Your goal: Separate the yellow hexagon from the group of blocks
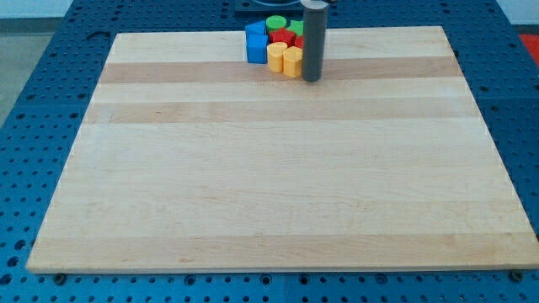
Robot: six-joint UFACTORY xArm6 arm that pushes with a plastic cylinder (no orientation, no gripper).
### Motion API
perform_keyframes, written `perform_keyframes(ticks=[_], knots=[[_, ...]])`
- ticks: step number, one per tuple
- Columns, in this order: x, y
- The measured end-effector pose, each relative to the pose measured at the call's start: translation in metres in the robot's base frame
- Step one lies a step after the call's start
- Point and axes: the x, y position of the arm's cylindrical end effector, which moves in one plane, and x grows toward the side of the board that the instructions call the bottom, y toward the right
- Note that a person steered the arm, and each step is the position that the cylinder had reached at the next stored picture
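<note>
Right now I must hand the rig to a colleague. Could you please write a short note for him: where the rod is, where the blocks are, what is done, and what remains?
My tip is on the wooden board, just at the view's right of the cluster, beside one yellow block; contact cannot be confirmed.
All blocks sit in one tight group at the board's top edge: blue blocks on the left, two green blocks at the top, red blocks in the middle, and another yellow block in front.
Done: nothing yet; both yellow blocks are in the group.
Left: push the yellow hexagon out; its shape is hard to confirm here.
</note>
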Motion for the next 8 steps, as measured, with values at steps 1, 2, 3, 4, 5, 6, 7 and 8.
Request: perform_keyframes(ticks=[1, 2, 3, 4, 5, 6, 7, 8], knots=[[0.049, -0.015], [0.068, -0.120], [0.054, -0.238], [-0.011, -0.334], [-0.075, -0.362], [-0.132, -0.360], [-0.133, -0.355], [-0.134, -0.348]])
